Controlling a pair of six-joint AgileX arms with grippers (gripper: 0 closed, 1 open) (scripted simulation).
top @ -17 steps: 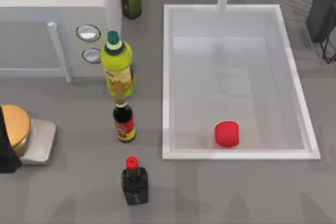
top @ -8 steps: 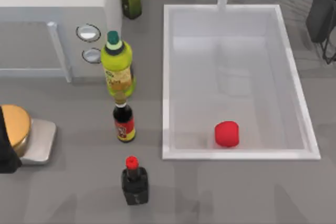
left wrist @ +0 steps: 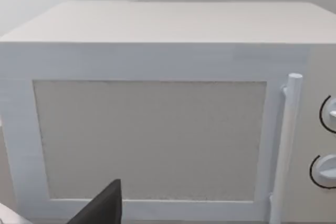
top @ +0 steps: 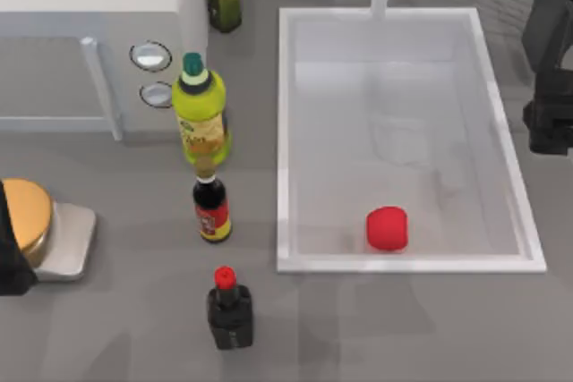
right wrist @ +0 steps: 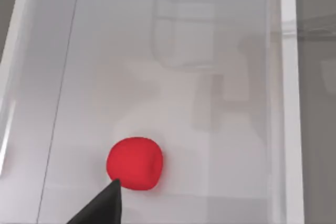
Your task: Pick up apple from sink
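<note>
Pickup not begun: the small bright-red rounded apple (top: 387, 228) lay untouched on the pale grey floor near the front rim of the large white rectangular sink (top: 283, 131), right gripper (top: 548, 123) outside its right rim, finger state undeterminable, left arm parked facing a white microwave (left wrist: 157, 114).

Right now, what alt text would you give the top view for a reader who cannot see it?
A red apple lies on the floor of a white sink, near its front wall. Four bottles stand on the grey counter to the sink's left, and the right arm hangs beside the sink's right rim.
</note>
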